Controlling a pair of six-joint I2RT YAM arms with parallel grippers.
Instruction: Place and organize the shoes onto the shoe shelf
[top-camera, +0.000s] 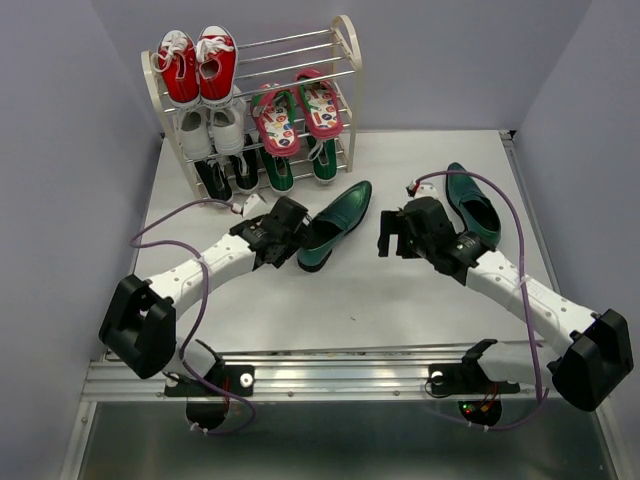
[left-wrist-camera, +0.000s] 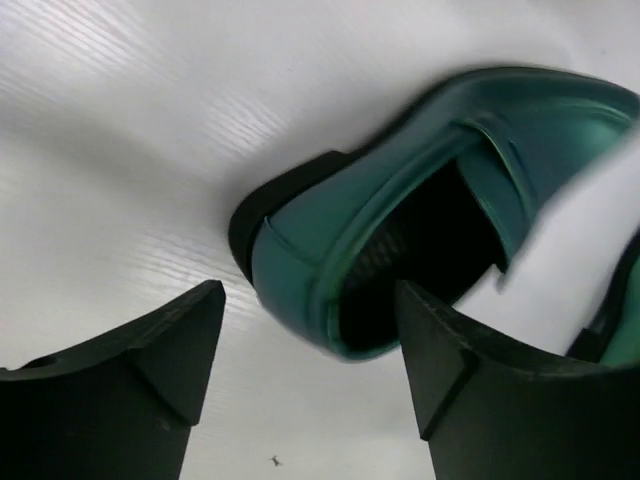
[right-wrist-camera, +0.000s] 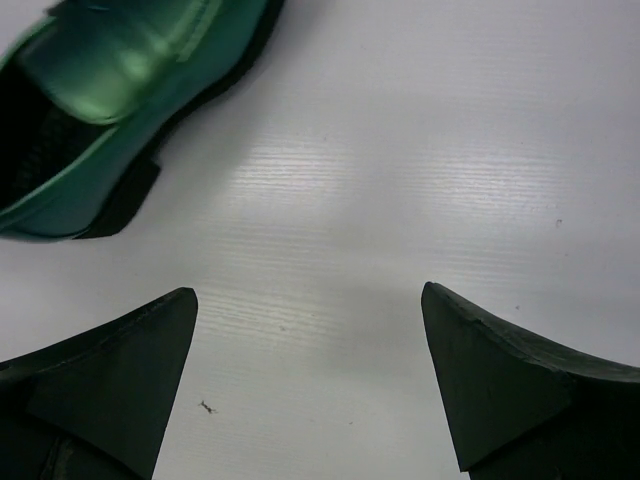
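Observation:
Two dark green glossy loafers lie on the white table. One is in the middle and the other is to the right. My left gripper is open, right at the heel of the middle loafer. In the left wrist view that heel sits just beyond my open gripper, untouched. My right gripper is open and empty between the two loafers. Its wrist view shows bare table at the gripper and a loafer at top left. The shoe shelf holds red-pink flip-flops on the middle tier and green sneakers on the bottom tier.
Red sneakers stand on the shelf's top tier at the left, white sneakers below them and black sneakers on the bottom tier. Purple cables loop over both arms. Grey walls close in the table on both sides.

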